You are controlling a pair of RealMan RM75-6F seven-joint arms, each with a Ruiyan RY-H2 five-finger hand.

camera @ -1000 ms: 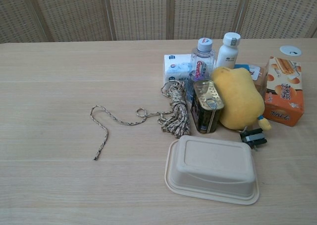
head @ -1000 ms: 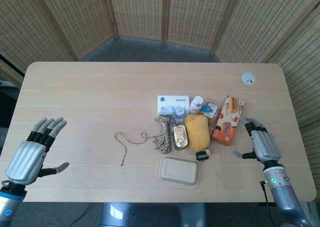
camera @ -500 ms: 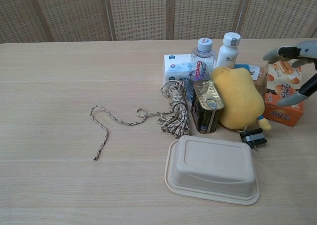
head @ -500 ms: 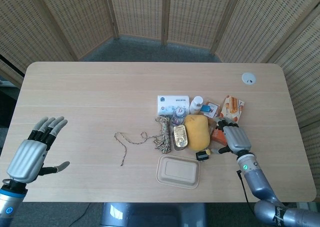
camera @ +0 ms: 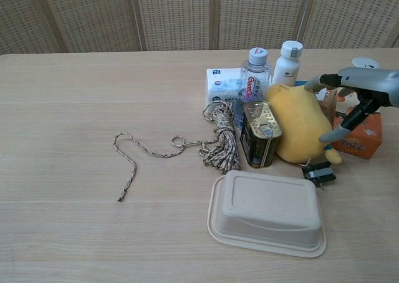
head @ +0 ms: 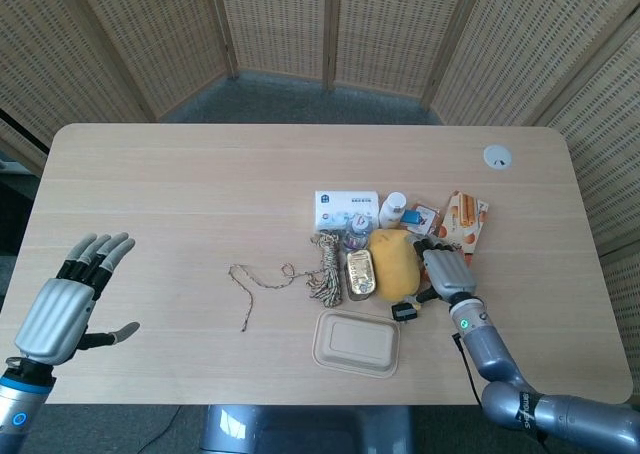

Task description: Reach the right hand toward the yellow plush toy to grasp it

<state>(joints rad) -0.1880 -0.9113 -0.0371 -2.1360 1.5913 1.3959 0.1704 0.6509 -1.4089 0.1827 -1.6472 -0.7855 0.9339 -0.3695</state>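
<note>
The yellow plush toy (head: 394,263) (camera: 300,124) lies in the cluster of items right of the table's middle, against a gold tin can (head: 360,274) (camera: 260,134). My right hand (head: 446,271) (camera: 358,98) hovers at the toy's right side, fingers spread, fingertips close to its surface; I cannot tell whether they touch it. It holds nothing. My left hand (head: 68,304) stays open, fingers spread, over the table's near left, far from the toy, and appears only in the head view.
An orange snack box (head: 464,221) (camera: 365,133) sits just behind the hand. A beige lidded tray (head: 357,342) (camera: 268,212) lies in front of the toy, with a small black clip (camera: 318,172). Bottles (camera: 254,77), a tissue pack (head: 345,210) and a rope (head: 287,276) lie nearby.
My right hand has moved left from the table's right edge, past the orange box, up to the toy's right side. The left hand has not moved.
</note>
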